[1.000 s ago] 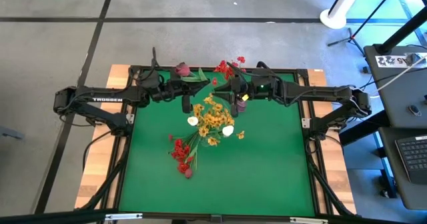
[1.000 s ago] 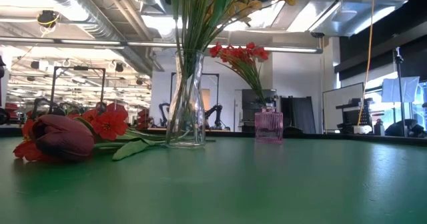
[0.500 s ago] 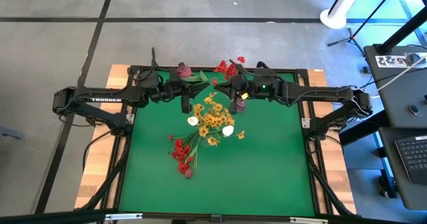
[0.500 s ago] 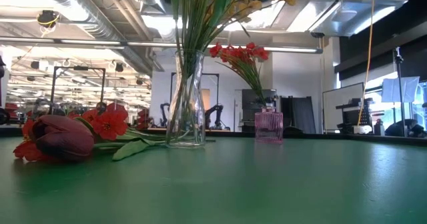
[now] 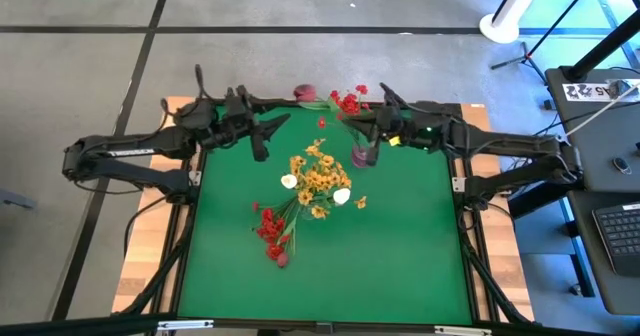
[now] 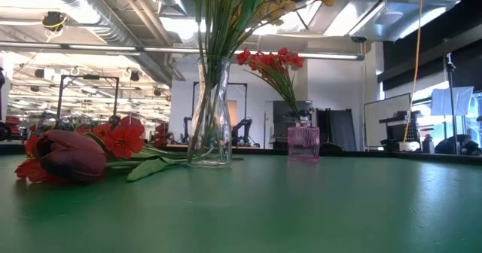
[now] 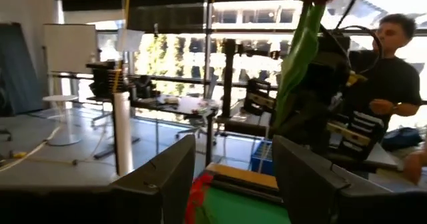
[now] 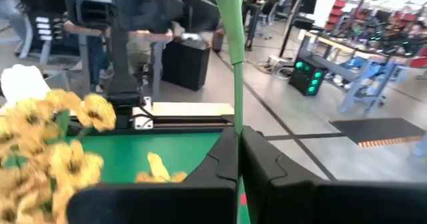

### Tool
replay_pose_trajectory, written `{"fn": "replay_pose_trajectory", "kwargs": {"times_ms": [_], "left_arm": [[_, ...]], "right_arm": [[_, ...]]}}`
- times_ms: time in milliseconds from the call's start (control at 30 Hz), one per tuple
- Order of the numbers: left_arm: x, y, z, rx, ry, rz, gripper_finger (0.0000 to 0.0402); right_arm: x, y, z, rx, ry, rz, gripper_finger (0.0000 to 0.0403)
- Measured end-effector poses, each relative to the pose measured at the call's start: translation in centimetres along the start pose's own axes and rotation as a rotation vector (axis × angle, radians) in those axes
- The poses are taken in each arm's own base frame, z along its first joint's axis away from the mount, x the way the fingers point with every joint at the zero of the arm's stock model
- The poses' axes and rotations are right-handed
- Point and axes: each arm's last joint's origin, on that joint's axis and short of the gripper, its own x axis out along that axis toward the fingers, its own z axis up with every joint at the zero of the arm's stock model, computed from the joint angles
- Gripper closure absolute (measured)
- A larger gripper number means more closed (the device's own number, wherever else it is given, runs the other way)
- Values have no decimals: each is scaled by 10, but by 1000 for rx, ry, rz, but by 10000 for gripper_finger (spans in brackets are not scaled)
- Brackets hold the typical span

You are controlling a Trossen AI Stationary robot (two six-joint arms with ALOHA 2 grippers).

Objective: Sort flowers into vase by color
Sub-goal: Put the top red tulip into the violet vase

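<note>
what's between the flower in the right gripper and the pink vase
Nothing separate shows. The right gripper, shut on a flower stem, is close by the pink vase; only the red flowers already in it crowd its mouth. The left gripper stands open, aside.

The near edge of the desk (image 5: 400, 256) lies bare. Mid-desk the clear vase (image 6: 210, 117) of yellow flowers (image 5: 318, 179) blocks passage, with red flowers (image 5: 271, 231) lying beside it.
</note>
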Motion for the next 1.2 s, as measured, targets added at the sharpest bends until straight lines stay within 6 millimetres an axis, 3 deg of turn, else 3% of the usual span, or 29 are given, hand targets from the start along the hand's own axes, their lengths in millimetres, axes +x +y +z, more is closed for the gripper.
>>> {"fn": "replay_pose_trajectory", "kwargs": {"times_ms": [100,300,500,700,967,1200], "left_arm": [[-9,3,1,-2,38,22,209],[-11,2,-11,15,165,35,209],[-10,-1,-7,0,123,-60,210],[-19,0,5,16,34,-125,210],[-26,9,-44,-47,118,-47,210],[-29,13,-65,-90,104,-22,210]], "right_arm": [[-14,-6,-21,29,-31,-41,402],[-32,-19,-92,142,-222,-89,402],[-40,-21,-150,174,-334,-147,402],[-29,-17,-173,140,-323,-135,402],[-12,-14,-197,132,-290,-133,403],[-6,-12,-210,91,-278,-148,403]]}}
